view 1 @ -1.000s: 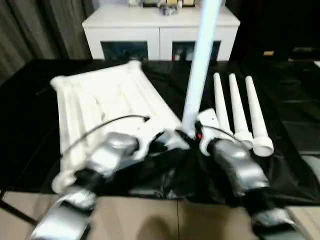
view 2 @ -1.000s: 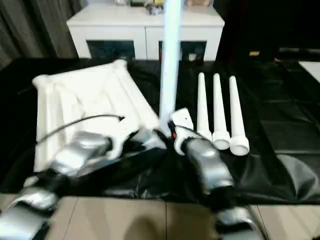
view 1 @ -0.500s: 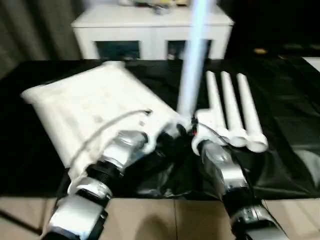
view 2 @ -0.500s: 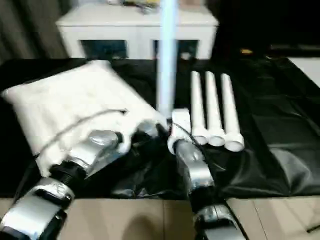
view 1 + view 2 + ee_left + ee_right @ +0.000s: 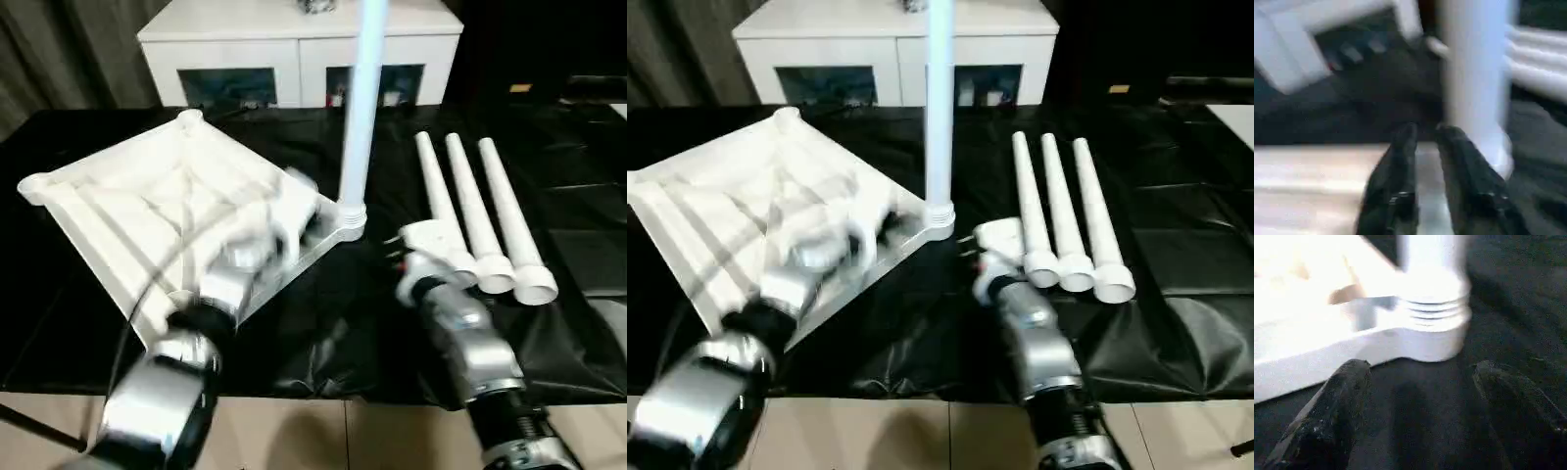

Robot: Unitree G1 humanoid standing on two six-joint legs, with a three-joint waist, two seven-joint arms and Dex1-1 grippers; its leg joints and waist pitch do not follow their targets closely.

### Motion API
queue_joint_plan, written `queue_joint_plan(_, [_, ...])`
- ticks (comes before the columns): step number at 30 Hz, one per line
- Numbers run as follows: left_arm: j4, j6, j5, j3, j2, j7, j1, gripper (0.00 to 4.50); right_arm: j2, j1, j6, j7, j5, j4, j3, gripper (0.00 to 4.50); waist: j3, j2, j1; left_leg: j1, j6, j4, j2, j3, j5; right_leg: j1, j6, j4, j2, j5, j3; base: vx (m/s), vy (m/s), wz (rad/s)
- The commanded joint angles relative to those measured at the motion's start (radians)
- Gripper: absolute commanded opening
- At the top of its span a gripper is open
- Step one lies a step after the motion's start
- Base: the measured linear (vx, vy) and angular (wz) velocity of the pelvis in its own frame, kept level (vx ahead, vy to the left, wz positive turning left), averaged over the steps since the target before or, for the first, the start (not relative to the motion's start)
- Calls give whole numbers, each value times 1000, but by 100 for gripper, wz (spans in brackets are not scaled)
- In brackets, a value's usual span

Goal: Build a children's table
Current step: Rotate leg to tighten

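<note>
Tabletop (image 5: 147,206) socket with leg (image 5: 1432,289) just ahead of open right claw (image 5: 1420,382).

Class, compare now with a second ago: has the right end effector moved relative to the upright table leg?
Yes. The right end effector, open, has drawn back from the upright leg toward the robot; before, it was at the leg's base, beside the corner socket.

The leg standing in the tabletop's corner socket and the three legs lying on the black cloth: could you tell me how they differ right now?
The fitted leg stands upright, its base seated in a corner socket of the tabletop; the three loose legs lie flat, side by side on the black cloth, attached to nothing. The fitted leg stands alone, the loose ones form a row. All are white tapered tubes.
</note>
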State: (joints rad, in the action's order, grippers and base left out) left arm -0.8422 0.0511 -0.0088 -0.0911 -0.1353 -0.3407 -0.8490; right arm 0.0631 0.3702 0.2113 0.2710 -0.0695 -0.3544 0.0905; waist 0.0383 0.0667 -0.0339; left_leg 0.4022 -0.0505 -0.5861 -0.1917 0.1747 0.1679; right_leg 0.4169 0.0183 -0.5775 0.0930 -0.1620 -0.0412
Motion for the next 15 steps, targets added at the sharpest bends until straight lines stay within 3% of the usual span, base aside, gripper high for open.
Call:
queue_joint_plan(1, [31, -13, -3, 38, -33, 31, 10, 106, 4, -8, 25, 25, -5, 34, 8, 372, -74, -2, -3, -27, 104, 59, -22, -3, 148, -63, -282, 35, 32, 42, 14, 0, 0, 0])
queue_joint_plan(3, [78, -53, 1, 63, -68, 52, 26, 106, 4, -9, 29, 37, -3, 41, 14, 372, -72, 3, -3, -31, 82, 62, -22, -3, 183, -59, -274, 39, 31, -4, 15, 0, 0, 0])
queue_joint_plan(6, [214, -191, 39, 120, -208, 77, 102, 106, 4, -7, 35, 49, 0, 45, 28, 372, -70, 5, 6, -29, 40, 70, -25, -6, 219, -61, -253, 35, 31, -57, 14, 0, 0, 0])
queue_joint_plan(8, [255, -240, 60, 141, -270, 80, 138, 106, 3, -6, 36, 47, -1, 44, 30, 372, -69, 5, 8, -33, 21, 69, -23, -6, 237, -55, -242, 36, 30, -93, 15, 0, 0, 0])
queue_joint_plan(10, [299, -308, 107, 163, -369, 79, 199, 106, 2, -1, 36, 49, 0, 36, 34, 372, -66, 11, 8, -38, 4, 72, -25, -6, 257, -48, -231, 40, 27, -115, 18, 0, 0, 0])
queue_joint_plan(11, [322, -357, 132, 180, -430, 80, 239, 106, 2, 1, 36, 53, 0, 31, 38, 372, -66, 8, 6, -35, -5, 74, -25, -7, 259, -49, -223, 36, 27, -119, 18, 0, 0, 0])
queue_joint_plan(12, [332, -380, 139, 187, -456, 83, 258, 106, 2, 1, 40, 56, 1, 33, 40, 372, -65, 13, 8, -36, -15, 76, -25, -8, 266, -45, -213, 35, 25, -121, 18, 0, 0, 0])
queue_joint_plan(13, [352, -411, 157, 199, -486, 87, 286, 106, 2, 1, 42, 59, 3, 32, 43, 372, -63, -4, 9, -35, -15, 77, -24, -6, 270, -44, -211, 38, 23, -128, 18, 0, 0, 0])
queue_joint_plan(14, [362, -431, 180, 203, -512, 98, 307, 106, 1, 2, 43, 60, 5, 30, 44, 372, -64, 7, 5, -38, -23, 78, -24, -8, 277, -42, -208, 36, 25, -139, 19, 0, 0, 0])
queue_joint_plan(15, [373, -453, 210, 207, -545, 114, 333, 106, 0, 3, 44, 63, 8, 27, 45, 372, -62, 0, 6, -37, -24, 79, -25, -6, 283, -41, -205, 40, 24, -146, 20, 0, 0, 0])
